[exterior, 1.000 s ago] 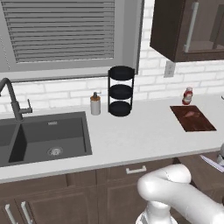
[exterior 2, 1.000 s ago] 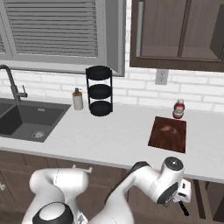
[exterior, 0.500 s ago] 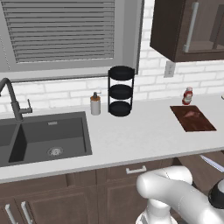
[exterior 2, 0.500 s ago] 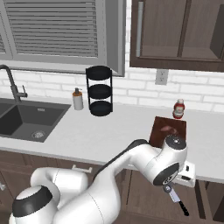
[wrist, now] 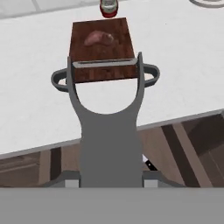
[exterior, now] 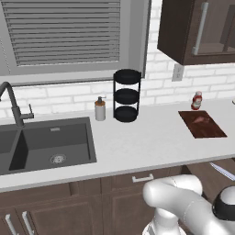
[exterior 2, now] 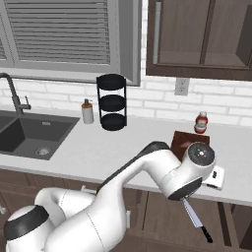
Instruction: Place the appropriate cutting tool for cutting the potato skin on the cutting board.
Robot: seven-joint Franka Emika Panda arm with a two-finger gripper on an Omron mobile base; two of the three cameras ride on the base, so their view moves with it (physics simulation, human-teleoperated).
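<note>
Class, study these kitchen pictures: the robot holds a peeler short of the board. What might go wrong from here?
1. The peeler sits out past the edge of the counter, so a low approach may clip that edge.
2. The potato lies on the far half of the board, with a bottle just behind; overshooting may knock either.

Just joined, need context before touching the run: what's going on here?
The arm is bringing a cutting tool, a grey Y-shaped peeler, toward the cutting board. In the hand view the tool's handle sits in the gripper, apparently clamped. The hand hangs off the counter's front edge, short of the board, so the tool is not yet placed. The potato lies on the board, and a red bottle stands just behind it. A knife shows below the counter front.
</note>
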